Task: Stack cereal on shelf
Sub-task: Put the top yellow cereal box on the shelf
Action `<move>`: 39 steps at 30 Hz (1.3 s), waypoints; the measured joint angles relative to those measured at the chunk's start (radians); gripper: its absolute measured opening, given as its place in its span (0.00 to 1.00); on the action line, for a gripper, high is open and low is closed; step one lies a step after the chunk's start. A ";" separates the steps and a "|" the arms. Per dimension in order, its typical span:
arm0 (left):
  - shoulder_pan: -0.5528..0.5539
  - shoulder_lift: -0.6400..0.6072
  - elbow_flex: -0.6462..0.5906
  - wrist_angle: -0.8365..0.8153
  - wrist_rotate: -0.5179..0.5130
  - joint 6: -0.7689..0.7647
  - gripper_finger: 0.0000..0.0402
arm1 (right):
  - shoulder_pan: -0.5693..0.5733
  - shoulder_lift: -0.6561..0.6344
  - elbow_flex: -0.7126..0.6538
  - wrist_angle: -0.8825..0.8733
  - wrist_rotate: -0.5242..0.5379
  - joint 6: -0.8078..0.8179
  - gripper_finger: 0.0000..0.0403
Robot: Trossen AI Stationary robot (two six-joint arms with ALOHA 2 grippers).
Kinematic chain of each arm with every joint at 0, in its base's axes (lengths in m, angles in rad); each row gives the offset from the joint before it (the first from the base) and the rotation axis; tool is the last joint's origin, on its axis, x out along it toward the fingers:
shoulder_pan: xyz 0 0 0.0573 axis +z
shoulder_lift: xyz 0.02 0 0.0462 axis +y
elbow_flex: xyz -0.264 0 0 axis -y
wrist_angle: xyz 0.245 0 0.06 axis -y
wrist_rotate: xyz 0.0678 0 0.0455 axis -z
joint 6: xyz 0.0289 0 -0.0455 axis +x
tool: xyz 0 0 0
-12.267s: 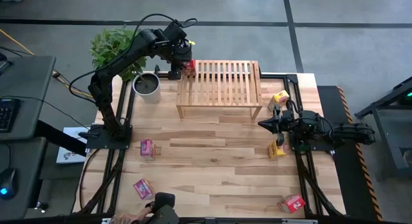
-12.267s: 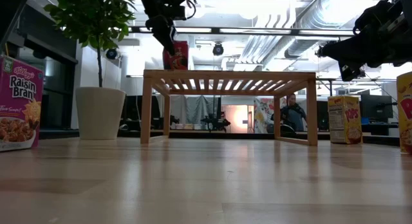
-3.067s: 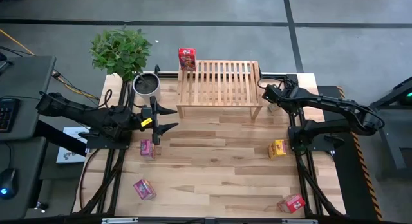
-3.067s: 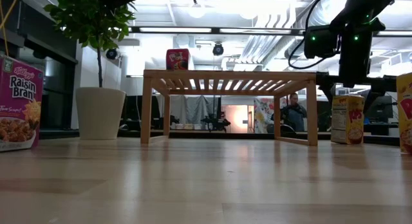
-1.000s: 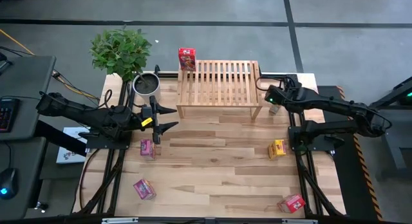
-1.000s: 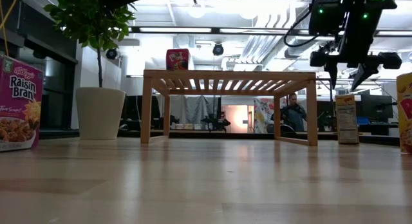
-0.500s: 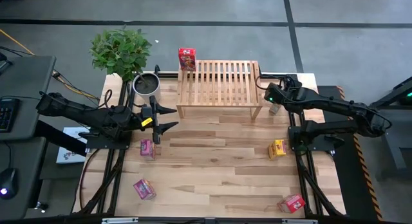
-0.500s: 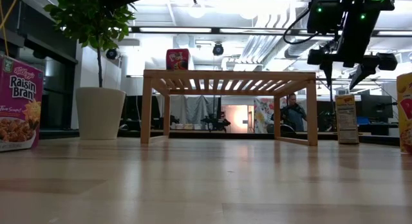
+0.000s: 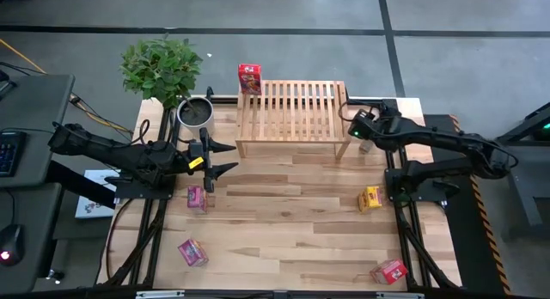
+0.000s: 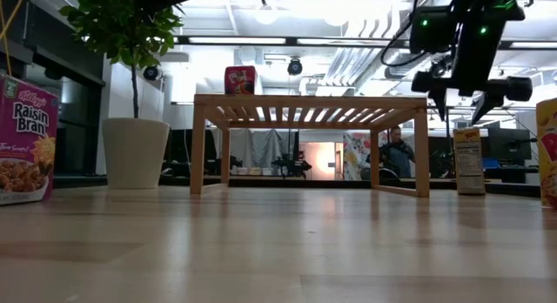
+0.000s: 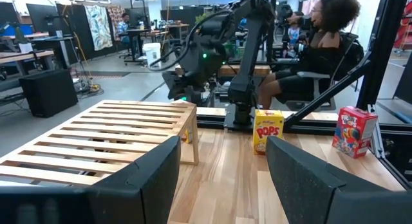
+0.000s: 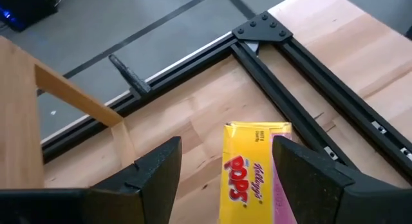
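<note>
Behind right gripper (image 9: 362,134): half-hidden yellow box (image 12: 250,165)

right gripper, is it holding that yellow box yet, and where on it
No. The right gripper hangs open above the yellow cereal box, touching nothing. The left gripper is open and empty too.

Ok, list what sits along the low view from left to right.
Raisin Bran box → potted plant → red cereal box on the shelf → right gripper above the upright yellow Pops box.
</note>
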 joint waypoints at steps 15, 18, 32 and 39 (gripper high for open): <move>0.000 0.000 0.000 0.000 0.000 0.000 0.54 | 0.066 0.118 0.003 -0.174 0.106 0.206 0.59; 0.000 0.000 0.000 0.000 0.000 0.000 0.54 | 0.068 0.118 0.014 -0.210 0.081 0.204 0.59; 0.000 0.000 0.000 0.000 0.000 0.000 0.54 | 0.068 0.118 0.018 -0.183 0.029 0.194 0.59; 0.000 0.000 0.000 0.000 0.000 0.000 0.54 | 0.068 0.118 0.018 -0.169 0.040 0.168 0.65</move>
